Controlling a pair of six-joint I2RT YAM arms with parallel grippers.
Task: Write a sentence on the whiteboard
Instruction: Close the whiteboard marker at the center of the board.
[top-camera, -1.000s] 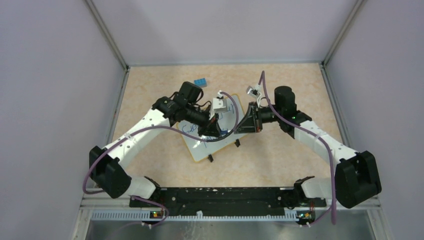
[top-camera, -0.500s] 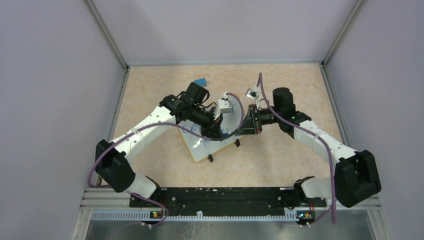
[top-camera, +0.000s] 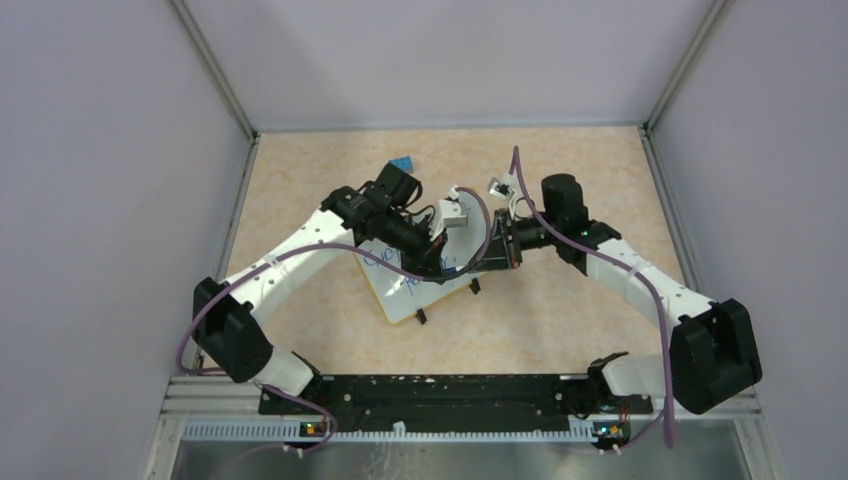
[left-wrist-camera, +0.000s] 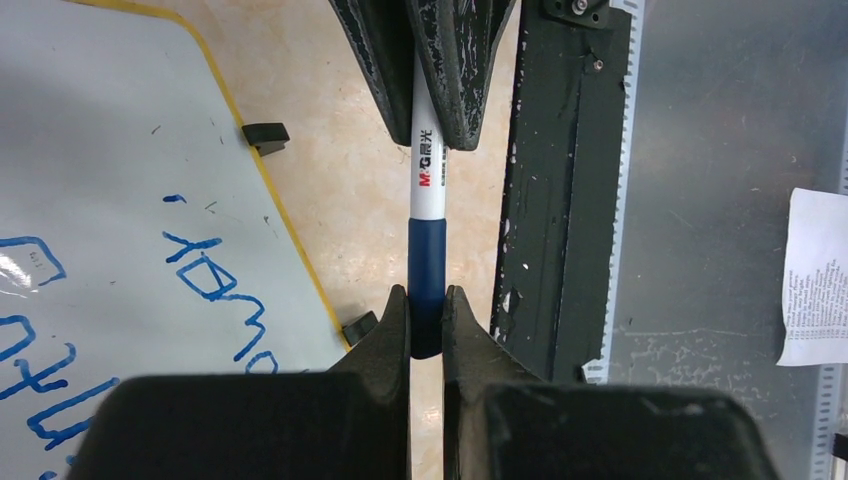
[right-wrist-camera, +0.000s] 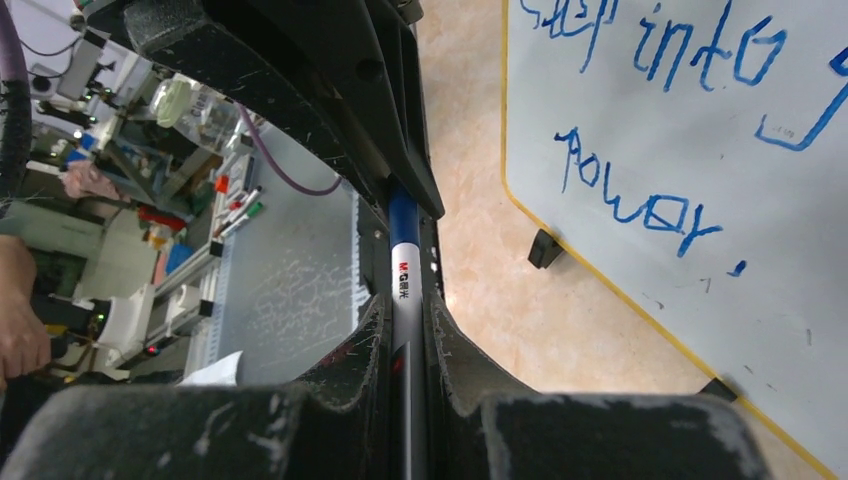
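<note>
The whiteboard lies tilted on the table, white with a yellow rim. The sentence runs across it in blue scrawl, in two lines. A white marker with a dark blue cap spans between both grippers, off the board's edge. My left gripper is shut on the cap. My right gripper is shut on the white barrel. In the top view the left gripper and right gripper meet tip to tip above the board's near right corner.
A blue block lies at the back of the table. Two black clip feet stick out from the board's near edge. The black base rail runs along the table front. A paper sheet lies beyond the rail.
My left arm has swung slightly right, keeping its gripper up against the right gripper, and its fingers have stayed shut. The right gripper shifted slightly left. The board has stayed put.
</note>
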